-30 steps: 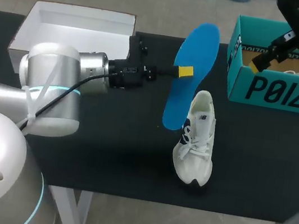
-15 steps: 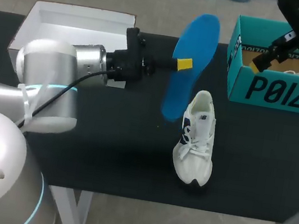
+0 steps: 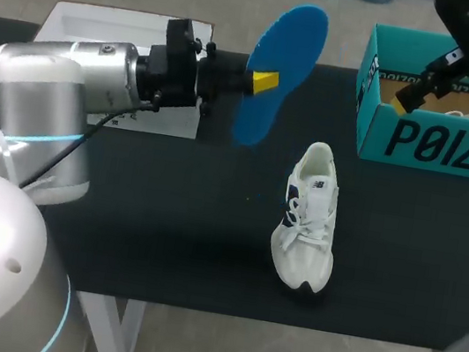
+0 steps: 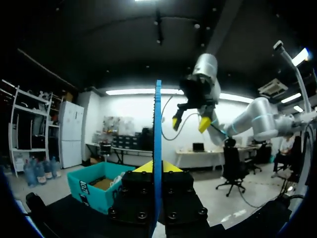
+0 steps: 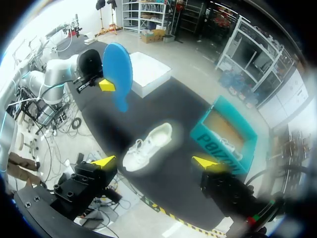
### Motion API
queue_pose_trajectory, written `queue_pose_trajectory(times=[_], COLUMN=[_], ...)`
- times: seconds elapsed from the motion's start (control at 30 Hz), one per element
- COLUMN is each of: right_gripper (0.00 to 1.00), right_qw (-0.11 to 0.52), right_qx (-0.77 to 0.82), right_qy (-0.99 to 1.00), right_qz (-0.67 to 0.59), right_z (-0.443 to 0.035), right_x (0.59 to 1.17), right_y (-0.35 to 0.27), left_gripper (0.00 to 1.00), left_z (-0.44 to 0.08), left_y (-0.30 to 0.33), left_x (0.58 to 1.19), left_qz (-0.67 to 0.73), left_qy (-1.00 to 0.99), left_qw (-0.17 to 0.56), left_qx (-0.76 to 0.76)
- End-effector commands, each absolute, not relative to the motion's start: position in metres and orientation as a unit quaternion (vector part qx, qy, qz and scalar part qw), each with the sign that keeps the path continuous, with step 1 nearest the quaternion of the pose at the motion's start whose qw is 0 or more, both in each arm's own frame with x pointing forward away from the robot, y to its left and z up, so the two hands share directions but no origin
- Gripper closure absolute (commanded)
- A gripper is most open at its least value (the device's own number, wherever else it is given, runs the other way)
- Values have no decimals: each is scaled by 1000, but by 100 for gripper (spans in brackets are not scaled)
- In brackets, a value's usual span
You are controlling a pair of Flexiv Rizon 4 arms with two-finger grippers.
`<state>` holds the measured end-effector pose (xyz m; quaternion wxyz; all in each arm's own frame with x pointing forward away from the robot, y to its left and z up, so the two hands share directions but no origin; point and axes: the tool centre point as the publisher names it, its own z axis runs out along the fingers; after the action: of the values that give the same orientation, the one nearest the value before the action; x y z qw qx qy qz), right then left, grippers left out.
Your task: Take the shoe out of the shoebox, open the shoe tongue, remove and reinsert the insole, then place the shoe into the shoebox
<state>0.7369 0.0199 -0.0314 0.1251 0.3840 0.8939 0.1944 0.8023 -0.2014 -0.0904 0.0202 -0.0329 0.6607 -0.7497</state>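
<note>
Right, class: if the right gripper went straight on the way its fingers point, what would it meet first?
Probably the white shoe, lying on the black table ahead of the right gripper, between its open fingers. Depth is unclear; it might land on table beside the heel.

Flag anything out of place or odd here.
Only the flat blue insole stands out: it is out of the white sneaker, held aloft in the left gripper near the white box lid. The sneaker sits upright on the black table.
</note>
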Motion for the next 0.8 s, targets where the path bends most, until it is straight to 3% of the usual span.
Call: queue_pose_trajectory(times=[0.03,0.6,0.8], right_gripper=[0,0,0], right_qw=[123,123,123], right_qx=[385,385,385], right_qy=[894,894,894], right_qz=[193,193,193], right_z=[-31,-31,-31], right_x=[739,739,739], right_y=[21,21,21], left_gripper=[100,100,100], left_z=[-90,-90,-45], left_y=[-204,-204,-211], left_x=[805,805,834], left_qz=[-714,-714,-698], left_qy=[688,688,625], left_qw=[110,110,243], left_qx=[75,75,251])
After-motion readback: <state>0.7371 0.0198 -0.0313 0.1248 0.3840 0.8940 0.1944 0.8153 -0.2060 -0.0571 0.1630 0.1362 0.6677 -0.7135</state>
